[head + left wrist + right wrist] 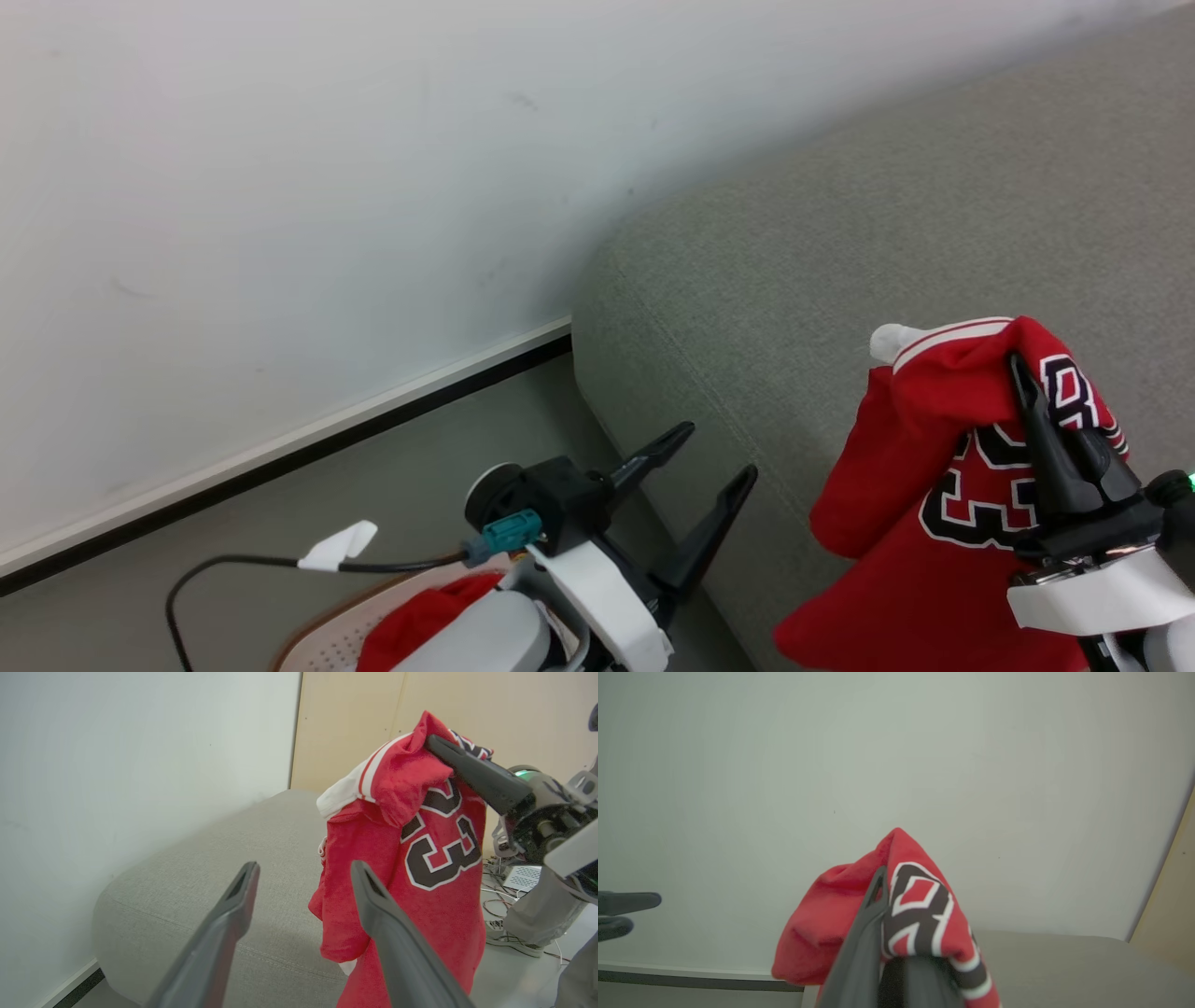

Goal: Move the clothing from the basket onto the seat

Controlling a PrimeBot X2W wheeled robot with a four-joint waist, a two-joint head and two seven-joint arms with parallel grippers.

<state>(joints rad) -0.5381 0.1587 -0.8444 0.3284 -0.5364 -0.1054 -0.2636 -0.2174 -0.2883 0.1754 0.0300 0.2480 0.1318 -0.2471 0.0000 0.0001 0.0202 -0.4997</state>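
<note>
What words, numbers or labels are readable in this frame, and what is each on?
"3": black numeral with a white outline, on the red jersey that hangs from the right gripper.
The character next to it is folded under and can't be read.
No other text is legible.

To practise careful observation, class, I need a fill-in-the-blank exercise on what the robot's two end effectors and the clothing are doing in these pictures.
1. The right end effector is shut on a jersey that is mainly ____.
2. The left end effector is ____ and holds nothing.
3. The jersey's numerals are ____ with white outlines.
4. The basket, with another red garment in it, shows at the lower ____ of the head view.

Missing words: red; open; black; left.
</note>
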